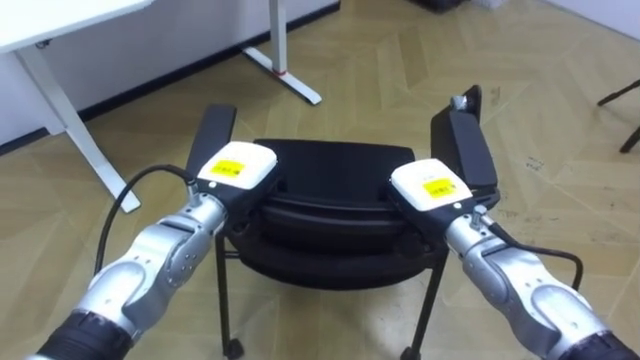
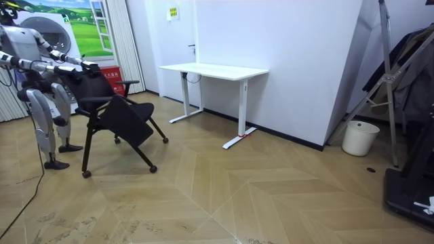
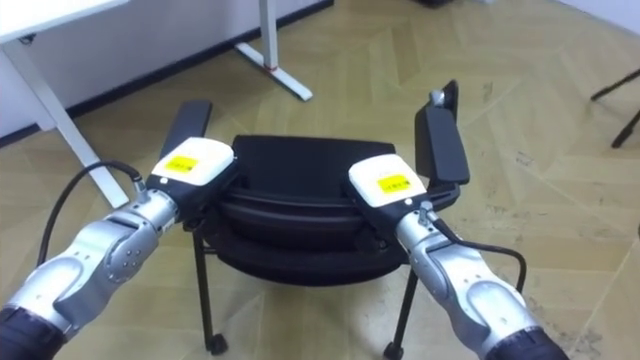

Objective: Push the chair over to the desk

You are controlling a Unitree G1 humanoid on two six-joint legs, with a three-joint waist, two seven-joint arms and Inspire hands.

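At mid-frame, left hand (image 1: 235,168) and right hand (image 1: 432,188) met the chair (image 1: 330,165), grip unreadable; even pressure probably served best.

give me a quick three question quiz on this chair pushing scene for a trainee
1. True or false: the left hand and the right hand are both at the top of the chair back.
2. Which stands beyond the chair in the room view? A) white desk B) sofa C) fridge
3. Fill the gap: the white bucket stands at the room view's ____ side.
Key: 1 true; 2 A; 3 right.
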